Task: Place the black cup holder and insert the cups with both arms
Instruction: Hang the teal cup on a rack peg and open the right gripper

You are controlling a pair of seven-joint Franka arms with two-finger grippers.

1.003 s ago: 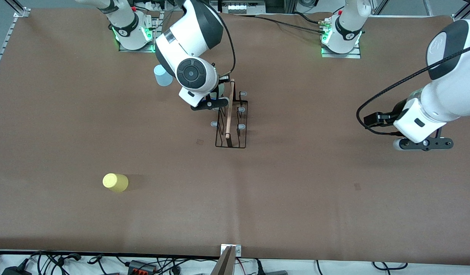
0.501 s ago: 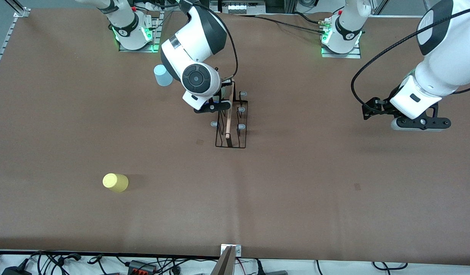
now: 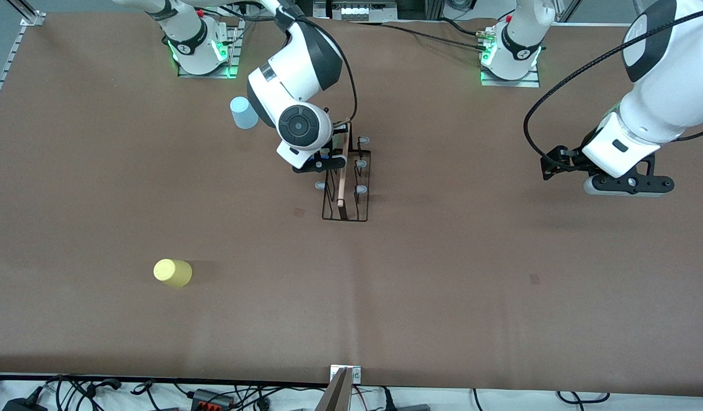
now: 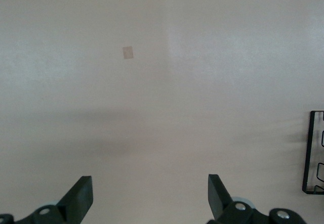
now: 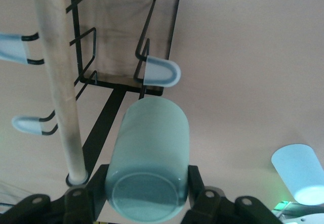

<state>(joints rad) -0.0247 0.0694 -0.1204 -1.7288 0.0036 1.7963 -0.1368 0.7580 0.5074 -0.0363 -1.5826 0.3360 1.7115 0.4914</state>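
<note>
The black cup holder (image 3: 345,182) stands mid-table with its wooden rod handle (image 3: 342,171) on top. My right gripper (image 3: 320,162) is over the holder's end nearest the robot bases. It is shut on the pale green cup (image 5: 149,158), and the cup's end away from the wrist sits just short of a grey-tipped peg (image 5: 162,72). The holder's rod (image 5: 55,82) runs beside the cup. The light blue cup (image 3: 244,112) stands beside the right arm. The yellow cup (image 3: 172,273) stands nearer the front camera. My left gripper (image 3: 628,184) is open and empty (image 4: 150,198) over bare table.
The holder's edge (image 4: 316,158) shows in the left wrist view. The light blue cup (image 5: 298,173) also shows in the right wrist view. The arm bases (image 3: 200,51) stand along the table's edge farthest from the front camera. Cables lie along the edge nearest that camera.
The right arm has shifted slightly along the holder with the green cup. The left arm pulled back toward its base a second ago and has since stayed still.
</note>
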